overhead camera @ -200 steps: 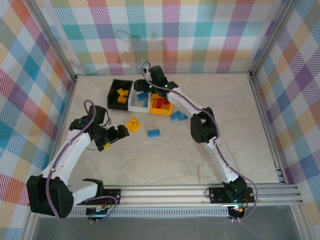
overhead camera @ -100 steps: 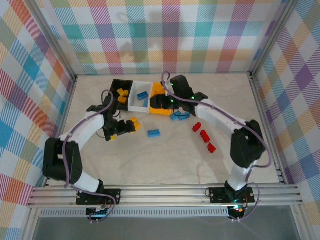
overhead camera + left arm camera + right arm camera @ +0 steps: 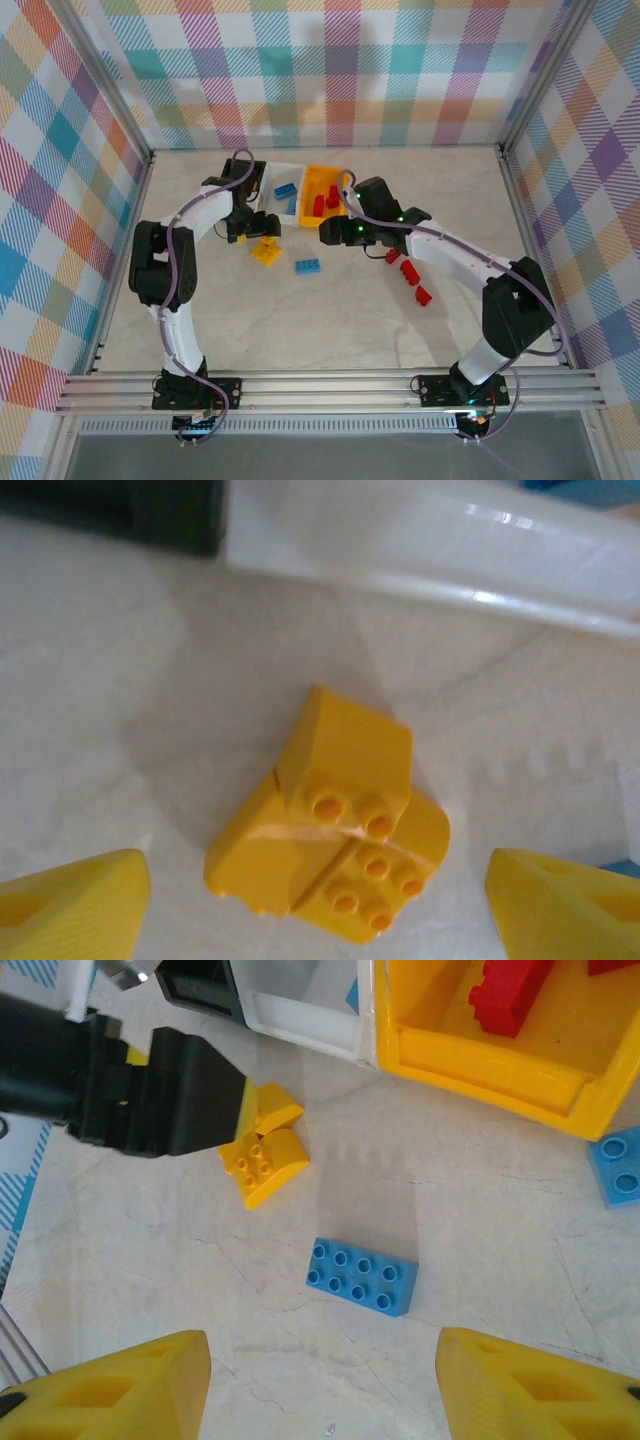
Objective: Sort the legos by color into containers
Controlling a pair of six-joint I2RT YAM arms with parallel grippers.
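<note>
Three yellow legos [image 3: 330, 850] lie together on the table just in front of the white bin [image 3: 430, 550]. My left gripper [image 3: 320, 920] hovers open right over them [image 3: 265, 250], nothing between its fingers. A blue eight-stud lego [image 3: 362, 1276] lies alone on the table, with my right gripper [image 3: 325, 1390] open above it and a little nearer. In the top view the right gripper [image 3: 328, 233] sits just below the yellow-orange bin [image 3: 312, 178], which holds red legos [image 3: 510, 990]. The white bin [image 3: 272, 205] holds a blue lego [image 3: 285, 189]. My left arm covers most of the black bin [image 3: 110, 510].
Three red legos [image 3: 408, 272] lie on the table inside the bend of my right arm. Another blue lego [image 3: 620, 1165] sits by the yellow-orange bin's corner. The left gripper's black body [image 3: 150, 1090] is close to the yellow legos. Metal rails and checked walls border the table.
My left gripper has come down to the yellow legos by the bins. The right gripper has left the bins and moved toward the blue lego.
</note>
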